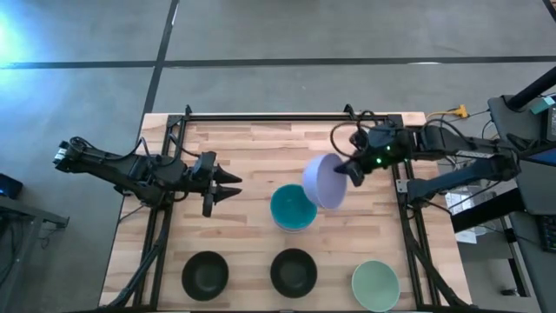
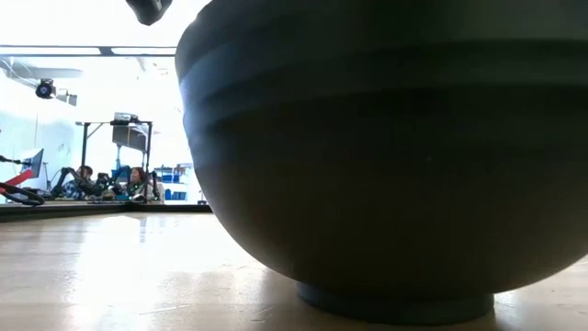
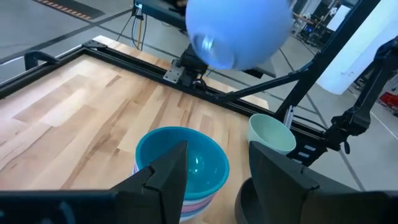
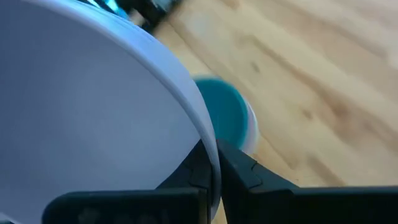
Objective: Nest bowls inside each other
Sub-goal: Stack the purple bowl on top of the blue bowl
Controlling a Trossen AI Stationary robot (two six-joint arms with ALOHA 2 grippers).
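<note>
One lavender bowl [image 1: 323, 181], pinched by its rim in the right gripper [image 1: 354, 170] and tilted above the teal-topped stack [image 1: 293, 207], should be levelled and centred before release; the left gripper [image 1: 228, 184] waits spread.

No readable text

No text, label, brand, number or sign is showing itself clearly enough to be read in any of the four views
</note>
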